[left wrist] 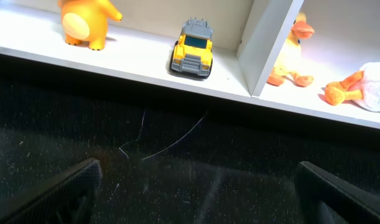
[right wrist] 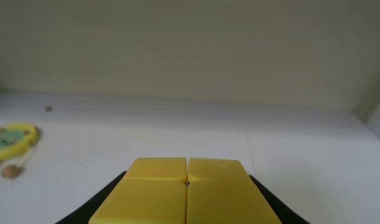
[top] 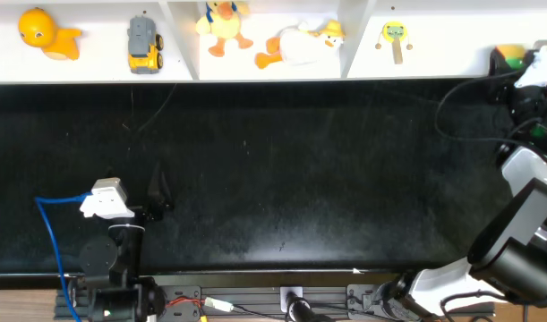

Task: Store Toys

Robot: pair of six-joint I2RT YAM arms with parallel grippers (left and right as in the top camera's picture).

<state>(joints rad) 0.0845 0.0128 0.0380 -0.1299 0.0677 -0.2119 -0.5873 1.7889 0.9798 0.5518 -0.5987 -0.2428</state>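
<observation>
Your right gripper (right wrist: pixel 187 208) is clamped on a yellow toy (right wrist: pixel 186 180) at the white shelf (right wrist: pixel 177 130), in the upper right of the top view, with a round green-and-yellow toy (right wrist: pixel 8 139) lying nearby. Your left gripper (left wrist: pixel 199 196) hangs with its jaws wide apart over the black mat (left wrist: pixel 177 162) at lower left, facing the shelved yellow truck (left wrist: pixel 192 52).

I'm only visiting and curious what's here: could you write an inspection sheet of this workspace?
Surface: black mat, white shelf along its far edge.
Job's things: orange dinosaur, toy truck, yellow duck, white duck and rattle on the shelf; yellow toy held over it.
Clutter: nothing seen.
Claws: left claw open above the mat; right claw shut on the yellow toy.
Cables: blue cable by left arm; black cables by right arm.
Surroundings: dark rail along the mat's near edge.
</observation>
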